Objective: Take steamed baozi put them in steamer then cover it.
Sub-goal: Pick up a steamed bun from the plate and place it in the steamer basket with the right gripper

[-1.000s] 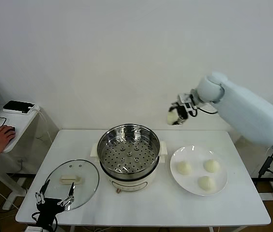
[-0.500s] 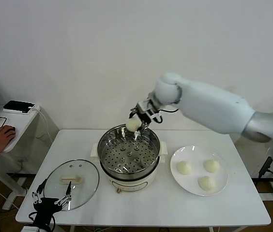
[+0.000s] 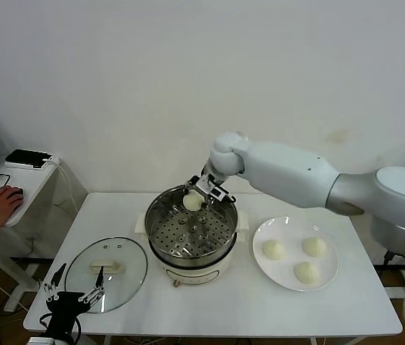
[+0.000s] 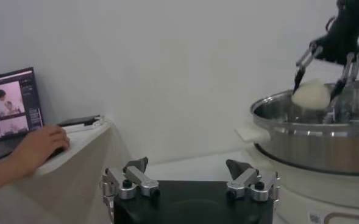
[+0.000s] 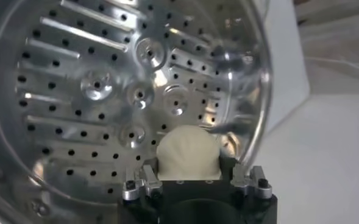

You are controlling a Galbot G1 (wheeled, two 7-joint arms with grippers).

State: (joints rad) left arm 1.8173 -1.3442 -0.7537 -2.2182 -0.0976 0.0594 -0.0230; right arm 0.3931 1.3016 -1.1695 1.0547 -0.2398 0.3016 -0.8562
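My right gripper (image 3: pixel 195 198) is shut on a cream-white baozi (image 3: pixel 192 203) and holds it over the far side of the steel steamer (image 3: pixel 191 231), just above its perforated tray (image 5: pixel 106 91). The held baozi (image 5: pixel 187 153) shows between the fingers in the right wrist view and also in the left wrist view (image 4: pixel 311 94). Three more baozi (image 3: pixel 273 249) lie on a white plate (image 3: pixel 294 280) right of the steamer. The glass cover (image 3: pixel 107 272) lies flat on the table left of the steamer. My left gripper (image 3: pixel 72 295) is open and empty at the table's front left edge, near the cover.
A side table at the far left holds a laptop (image 4: pixel 8 103) and a person's hand (image 3: pixel 0 206) on a mouse. A white wall stands behind the table. The white table top (image 3: pixel 260 309) shows bare in front of the steamer and plate.
My right arm carried the baozi from above the table's right rear leftward and down, to just above the steamer's tray. The left arm barely moved.
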